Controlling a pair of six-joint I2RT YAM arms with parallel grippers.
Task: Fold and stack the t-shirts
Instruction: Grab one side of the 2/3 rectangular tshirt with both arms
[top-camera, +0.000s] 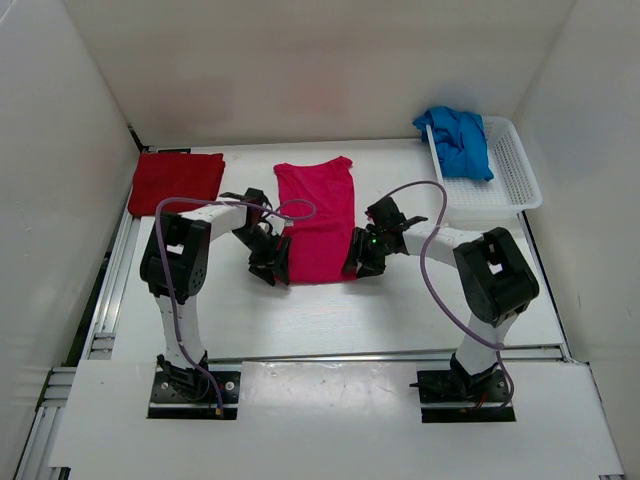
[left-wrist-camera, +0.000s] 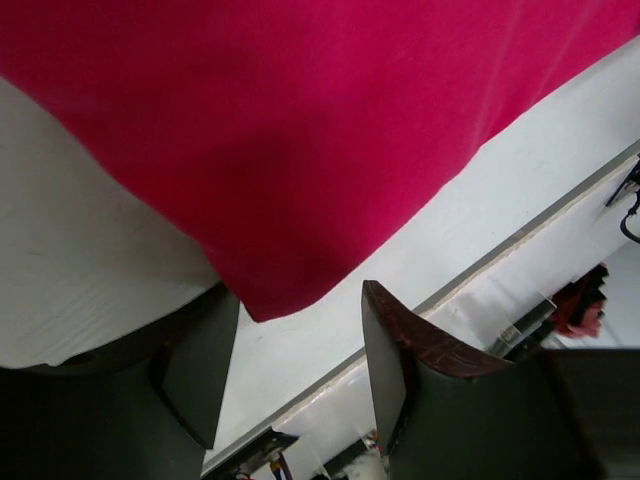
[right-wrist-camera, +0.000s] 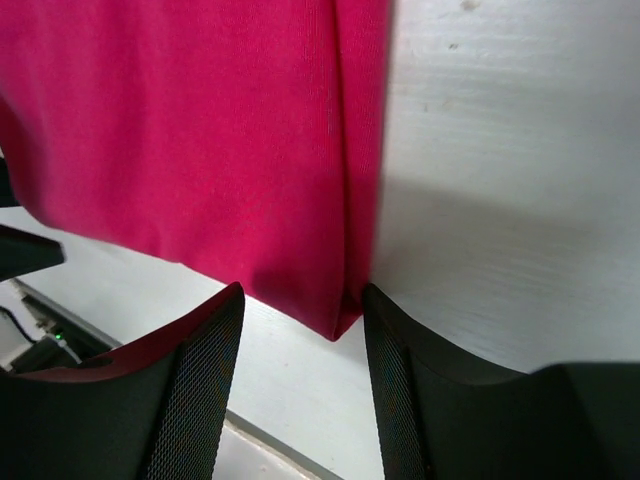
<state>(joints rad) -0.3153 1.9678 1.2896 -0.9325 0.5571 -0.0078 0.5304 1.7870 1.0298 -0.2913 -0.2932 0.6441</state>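
The left pincer (top-camera: 275, 268) and right pincer (top-camera: 360, 265) stood released at the 7 and 5 o'clock corners of the pink shirt (top-camera: 318, 215). Its fabric appeared limp and light, so those corners suited pinching.

One red t-shirt (top-camera: 176, 180), one pink t-shirt (top-camera: 318, 225), one blue t-shirt (top-camera: 458, 140), one basket (top-camera: 512, 172), two arms (top-camera: 178, 255).

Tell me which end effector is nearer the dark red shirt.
Left. The left end effector is at the pink shirt's near-left corner, diagonally right of the dark red shirt; the right end effector is beyond, at the near-right corner.
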